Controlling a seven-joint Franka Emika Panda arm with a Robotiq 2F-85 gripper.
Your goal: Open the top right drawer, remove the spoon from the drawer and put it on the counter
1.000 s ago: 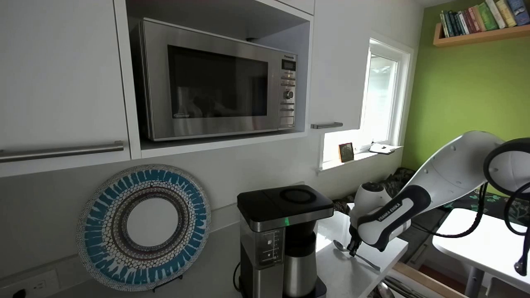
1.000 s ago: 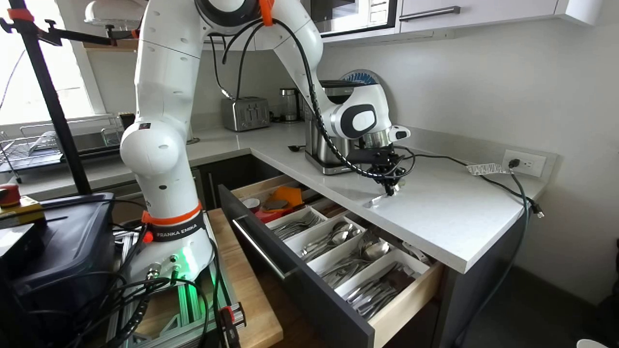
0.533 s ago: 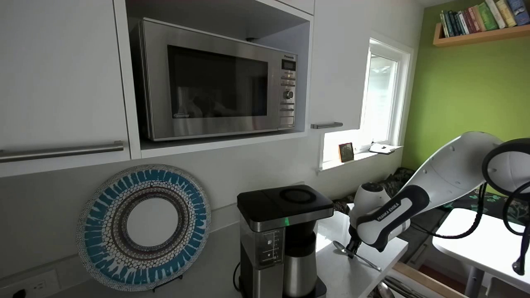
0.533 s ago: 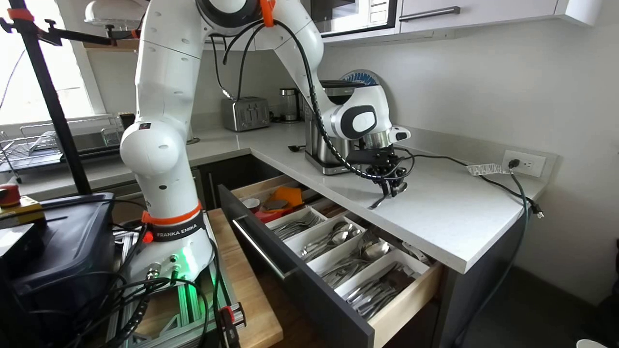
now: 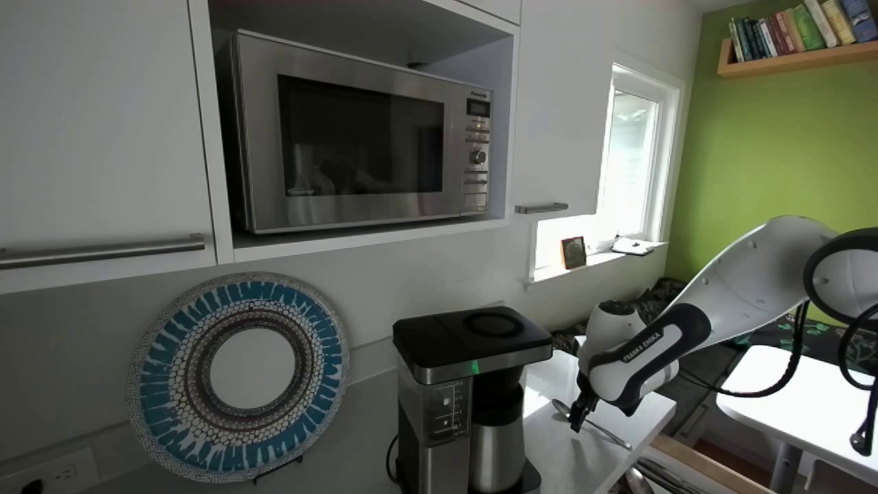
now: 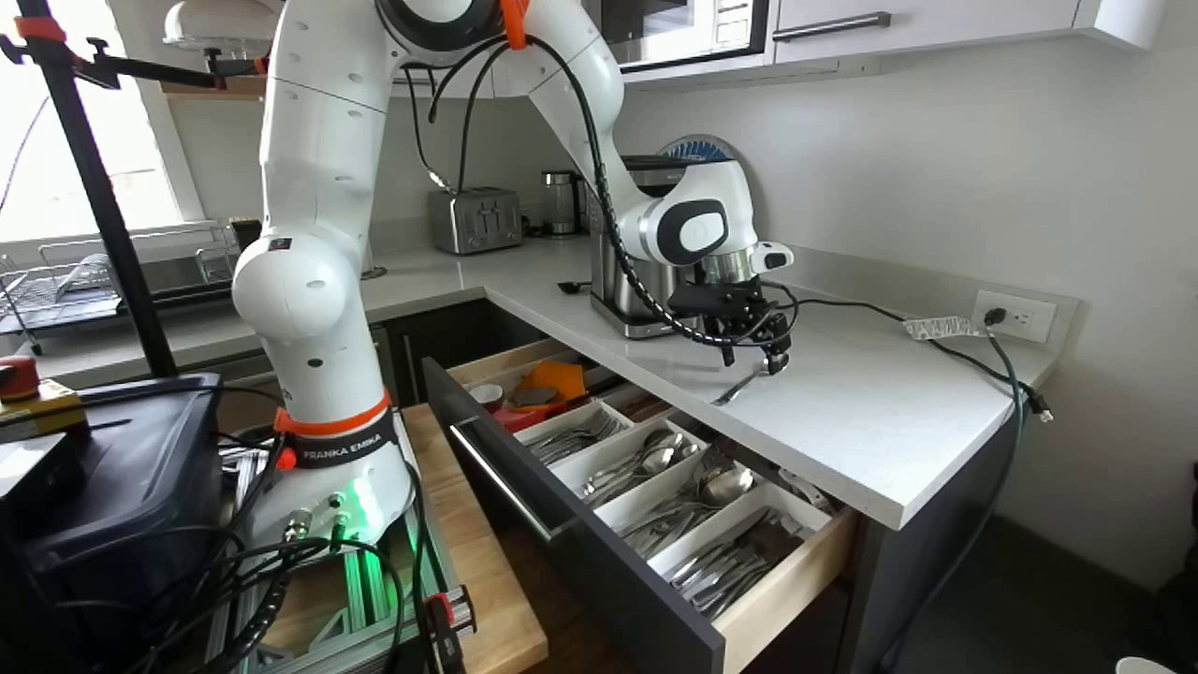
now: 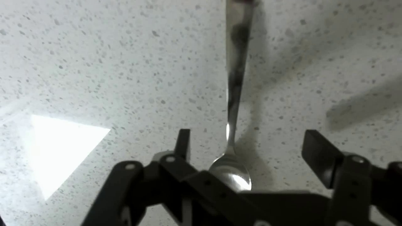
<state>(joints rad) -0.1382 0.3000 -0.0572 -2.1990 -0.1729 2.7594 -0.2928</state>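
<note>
Spoon (image 7: 235, 91): it is lying on the glossy white surface (image 6: 870, 412), with the end of its handle near the front edge and its bowl farther inside.
Pincer (image 7: 248, 150): its two fingers stand wide apart, one at each side of the spoon; in the wrist view a gap is seen on both sides, and the gap towards the right of that view is the larger.
Fingertips and surface: whether they touch, I cannot tell.
Drawer (image 6: 796, 585): it is pulled out below the surface, and other cutlery (image 6: 725, 562) is lying in its compartments.
Arm (image 6: 318, 206): white in colour, it reaches across the drawer, with its wrist low above the surface.
Coffee machine (image 5: 446, 405): black and steel, it stands upright on the surface, near the spoon, in both exterior views.
Light: a bright three-cornered patch (image 7: 59, 147) is on the surface, apart from the spoon.
</note>
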